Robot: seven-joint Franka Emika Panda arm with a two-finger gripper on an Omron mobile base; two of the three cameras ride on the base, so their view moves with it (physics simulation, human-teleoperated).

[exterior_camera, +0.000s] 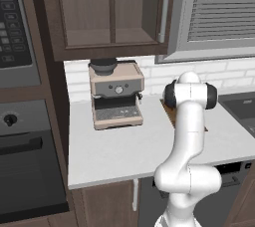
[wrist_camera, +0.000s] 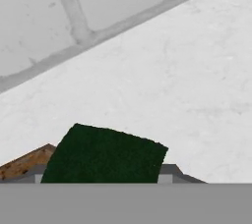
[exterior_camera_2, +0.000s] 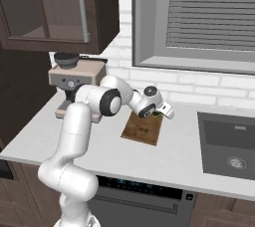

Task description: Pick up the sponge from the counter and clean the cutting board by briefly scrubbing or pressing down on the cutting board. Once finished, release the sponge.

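The dark green sponge lies between my two fingertips at the bottom of the hand view. My gripper is shut on it, with a finger against each side. A brown corner of the cutting board shows beside the sponge, and the pale counter runs on to the tiled wall. In the right base view my gripper is low over the far end of the cutting board, pointing toward the wall. In the left base view my arm hides most of the cutting board.
An espresso machine stands at the back left of the counter. A sink is set into the counter to the right. The white tiled wall is close ahead of the hand. Wall cabinets hang above, and an oven is at the left.
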